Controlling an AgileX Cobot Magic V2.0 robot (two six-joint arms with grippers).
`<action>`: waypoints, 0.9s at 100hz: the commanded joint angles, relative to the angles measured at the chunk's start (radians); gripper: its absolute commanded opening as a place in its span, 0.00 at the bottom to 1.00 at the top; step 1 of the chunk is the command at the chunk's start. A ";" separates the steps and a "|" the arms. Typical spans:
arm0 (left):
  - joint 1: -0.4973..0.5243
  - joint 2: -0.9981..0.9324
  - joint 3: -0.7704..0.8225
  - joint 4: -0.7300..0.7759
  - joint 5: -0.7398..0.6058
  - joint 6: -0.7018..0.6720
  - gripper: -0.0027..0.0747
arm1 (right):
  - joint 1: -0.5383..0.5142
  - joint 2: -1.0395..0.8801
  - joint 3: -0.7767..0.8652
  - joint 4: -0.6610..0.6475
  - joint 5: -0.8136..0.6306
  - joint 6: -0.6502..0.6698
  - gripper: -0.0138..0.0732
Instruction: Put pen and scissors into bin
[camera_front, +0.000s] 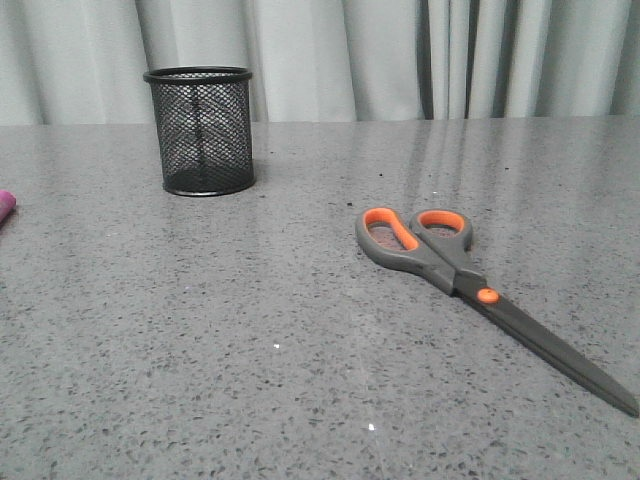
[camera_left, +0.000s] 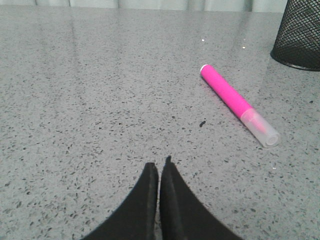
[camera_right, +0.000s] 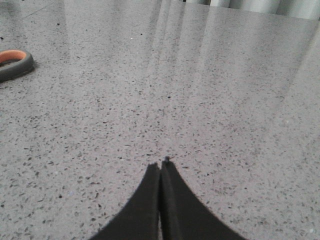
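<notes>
Grey speckled stone table fills the front view, with neither arm reaching into it. Nearest, toward four o'clock, the scissors lie flat and closed, orange-lined loops toward the centre, blades pointing to the near right. At nine o'clock, only the magenta end of the pen shows at the table's left edge. Farthest, at eleven o'clock, the black mesh bin stands upright and appears empty. The left gripper and right gripper each have fingers pressed together, holding nothing. Judged as the start: each must open, then descend on its item.
</notes>
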 joint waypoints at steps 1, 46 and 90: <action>0.001 -0.032 0.043 -0.008 -0.053 -0.006 0.01 | -0.005 -0.020 0.015 -0.003 -0.042 -0.010 0.08; 0.001 -0.032 0.043 -0.008 -0.053 -0.006 0.01 | -0.005 -0.020 0.015 -0.003 -0.042 -0.010 0.08; 0.001 -0.032 0.043 0.060 -0.173 -0.006 0.01 | -0.005 -0.020 0.015 -0.001 -0.304 -0.010 0.08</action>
